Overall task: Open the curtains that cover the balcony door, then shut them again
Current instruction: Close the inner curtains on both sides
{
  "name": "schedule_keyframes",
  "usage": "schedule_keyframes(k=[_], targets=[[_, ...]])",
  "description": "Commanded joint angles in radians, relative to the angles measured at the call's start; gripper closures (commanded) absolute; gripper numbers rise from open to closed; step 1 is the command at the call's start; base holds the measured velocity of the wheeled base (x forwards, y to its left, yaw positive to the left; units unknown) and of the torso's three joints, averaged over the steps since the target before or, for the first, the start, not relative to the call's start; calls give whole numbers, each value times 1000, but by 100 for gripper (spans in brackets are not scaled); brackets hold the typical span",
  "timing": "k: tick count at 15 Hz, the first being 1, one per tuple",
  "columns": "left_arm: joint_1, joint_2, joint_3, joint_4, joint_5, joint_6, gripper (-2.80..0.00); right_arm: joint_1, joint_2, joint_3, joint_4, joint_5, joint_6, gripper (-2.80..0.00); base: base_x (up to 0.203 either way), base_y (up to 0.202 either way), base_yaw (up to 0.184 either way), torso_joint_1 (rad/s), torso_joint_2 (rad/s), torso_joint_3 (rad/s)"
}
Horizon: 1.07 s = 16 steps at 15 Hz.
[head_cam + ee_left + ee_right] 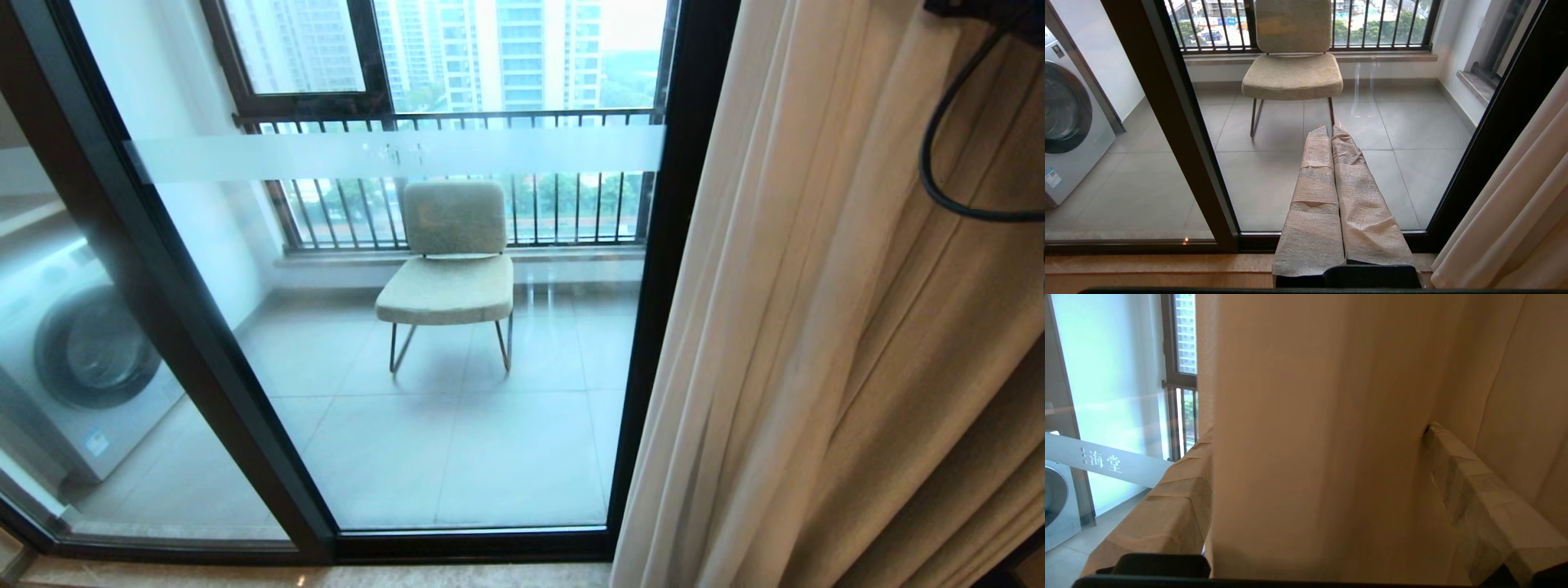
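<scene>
Now I'm straddling a soft, limp fold of the curtains (1323,428) with the right tool (1318,457) spread apart; the thick drape should bunch easily, so I'm aiming to pinch this fold.

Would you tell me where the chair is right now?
In the head view the chair stands out on the balcony behind the balcony door glass, its back to the black-barred railing, left of the gathered curtains.

Floor (457,457): large pale grey tiles are laid across the balcony; soft daylight is reflected
Chair (449,261): beige upholstery is carried on thin metal legs; set before the railing (457,122)
Washing machine (73,359): placed at the left wall
Outside: tall apartment towers (522,49) and trees are seen
</scene>
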Motion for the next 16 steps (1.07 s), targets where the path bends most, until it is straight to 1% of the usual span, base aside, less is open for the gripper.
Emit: schedule_keyframes(k=[1,6,7,11,16], targets=[[0,0,0,0,1,0,0,0,42,-21,-3,1,0,-280,0,0,0,0,0,0],[0,0,0,0,1,0,0,0,55,-21,-5,-2,-3,-280,0,0,0,0,0,0],[0,0,0,0,1,0,0,1,55,-20,-6,-2,-3,0,0,0,0,0,0,0],[0,0,0,0,1,0,0,1,55,-18,-9,-9,-2,0,0,0,0,0,0,0],[0,0,0,0,1,0,0,1,53,-14,-2,-71,-2,0,0,0,0,0,0,0]])
